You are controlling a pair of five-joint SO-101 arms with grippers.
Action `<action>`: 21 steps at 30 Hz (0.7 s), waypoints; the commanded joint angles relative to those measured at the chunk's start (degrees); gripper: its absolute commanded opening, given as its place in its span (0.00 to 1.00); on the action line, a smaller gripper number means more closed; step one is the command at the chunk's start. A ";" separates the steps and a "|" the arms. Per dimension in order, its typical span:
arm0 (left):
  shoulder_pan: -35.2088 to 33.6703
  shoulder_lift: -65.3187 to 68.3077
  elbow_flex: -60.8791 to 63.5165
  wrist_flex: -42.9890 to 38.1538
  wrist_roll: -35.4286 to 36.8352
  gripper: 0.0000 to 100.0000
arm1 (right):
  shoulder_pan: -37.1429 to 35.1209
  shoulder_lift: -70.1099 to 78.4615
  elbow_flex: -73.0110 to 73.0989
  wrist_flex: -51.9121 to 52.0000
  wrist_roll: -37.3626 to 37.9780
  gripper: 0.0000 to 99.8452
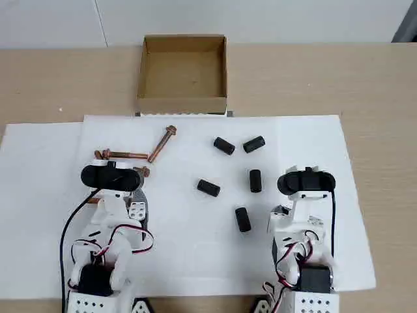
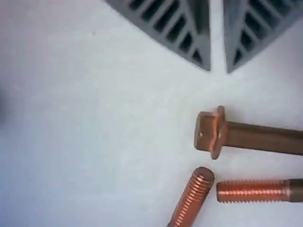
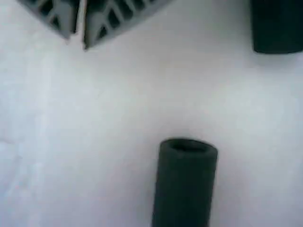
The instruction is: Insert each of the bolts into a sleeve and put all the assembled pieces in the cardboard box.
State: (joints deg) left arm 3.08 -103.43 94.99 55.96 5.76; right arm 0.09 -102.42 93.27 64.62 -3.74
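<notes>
Our left gripper [image 2: 217, 70] has its fingers pressed almost together on nothing, with the bolts [image 2: 255, 137] lying just off their tips. Our right gripper [image 3: 78, 41] is likewise closed and empty, a sleeve [image 3: 185, 182] near its fingertips.

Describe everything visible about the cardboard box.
The cardboard box is a shallow, square, open-topped tray of plain brown cardboard with four upright walls. Nothing lies inside it. It sits flat on the wooden table, just beyond the far edge of the white sheet, apart from the bolts and sleeves.
</notes>
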 commanded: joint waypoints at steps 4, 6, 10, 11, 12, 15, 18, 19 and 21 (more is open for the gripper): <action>0.00 -0.44 -0.31 0.00 0.44 0.01 | 0.31 -1.54 -0.35 -0.75 -0.26 0.00; 0.00 -0.44 -0.31 0.00 0.44 0.01 | 0.31 -1.54 -0.35 -0.75 -0.26 0.00; 0.09 -0.44 -0.31 0.00 0.44 0.01 | 0.31 -1.54 -0.35 -0.75 -0.26 0.00; 0.09 -0.44 -0.31 0.00 0.44 0.01 | 0.31 -1.54 -0.35 -0.75 -0.26 0.00; 0.09 -0.44 -0.31 0.00 0.44 0.01 | 0.31 -1.54 -0.35 -0.75 -0.26 0.00; 0.09 -0.44 -0.31 0.00 0.35 0.01 | 0.31 -1.54 -0.35 -0.75 -0.26 0.00; 0.70 -0.44 -0.31 -0.18 0.26 0.01 | 0.31 -1.54 -0.35 -0.75 -0.26 0.00; 2.20 -0.44 -0.31 -0.18 0.18 0.01 | 0.31 -1.54 -0.35 -0.75 -0.26 0.00; 3.96 -0.44 -0.31 -0.35 0.18 0.01 | 0.31 -1.54 -0.35 -0.75 -0.26 0.00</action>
State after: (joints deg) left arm 4.92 -103.43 94.99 55.96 5.76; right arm 0.09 -102.42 93.27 64.62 -3.74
